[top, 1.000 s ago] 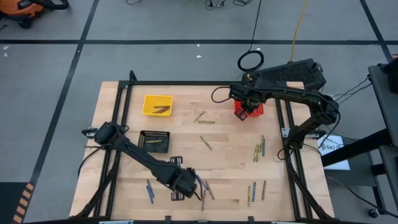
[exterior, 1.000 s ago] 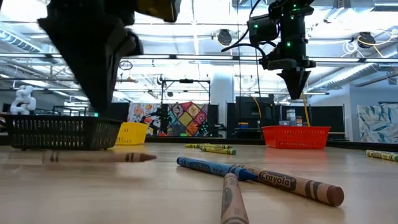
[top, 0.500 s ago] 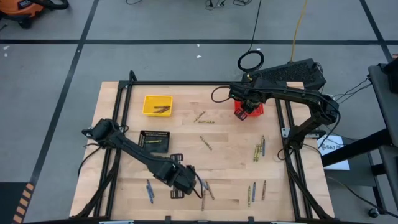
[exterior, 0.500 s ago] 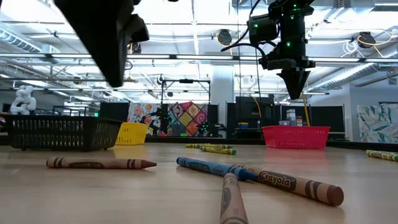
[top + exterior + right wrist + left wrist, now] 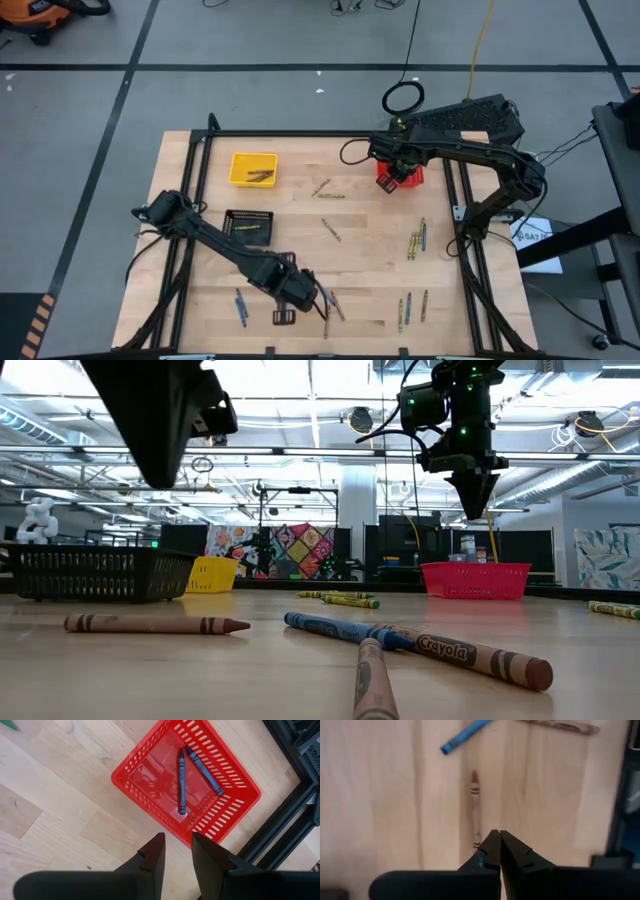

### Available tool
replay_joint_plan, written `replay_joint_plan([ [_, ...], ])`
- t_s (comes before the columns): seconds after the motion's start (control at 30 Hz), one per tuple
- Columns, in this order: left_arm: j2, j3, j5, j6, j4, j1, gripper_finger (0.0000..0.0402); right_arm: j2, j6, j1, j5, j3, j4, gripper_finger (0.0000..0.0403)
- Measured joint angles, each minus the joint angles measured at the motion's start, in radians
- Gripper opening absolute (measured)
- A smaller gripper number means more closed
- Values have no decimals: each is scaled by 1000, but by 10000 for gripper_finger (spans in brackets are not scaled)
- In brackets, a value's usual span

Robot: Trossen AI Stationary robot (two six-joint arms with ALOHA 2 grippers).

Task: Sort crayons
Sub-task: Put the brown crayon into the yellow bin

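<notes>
Closest to me, at the near edge of the counter (image 5: pixel 360 250), the left hand (image 5: pixel 500 851) hangs above the wood with its fingers pinched together and nothing between them. A brown crayon (image 5: pixel 475 807) lies flat just ahead of those fingertips, its long axis running straight away from them, tip pointing outward. A blue crayon (image 5: pixel 465 736) lies beyond it at a slant. I reckon the left arm is plainly the nearer one for that brown stick, and the fingers would have to part and straddle it across its width. More crayons lie scattered about the counter, some already in the black basket (image 5: pixel 248 228) and the yellow basket (image 5: pixel 253 168). At the far side the right hand (image 5: pixel 176 851) hovers over the red basket (image 5: pixel 240 785), fingers narrowly apart and empty; two blue crayons (image 5: pixel 182 779) rest inside.
</notes>
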Motion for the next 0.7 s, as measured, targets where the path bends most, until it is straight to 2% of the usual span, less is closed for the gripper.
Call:
replay_joint_plan([
  [0.17,0,0,16,22,26,-2,53,0,0,0,0,0,0,82],
  [0.3,4,0,-78,-24,31,-1,92,0,0,0,0,0,0,82],
  [0.47,52,0,-146,-63,31,-13,101,0,0,0,0,0,0,82],
  [0.7,108,0,-148,-66,40,-31,101,0,0,1,0,0,0,82],
])
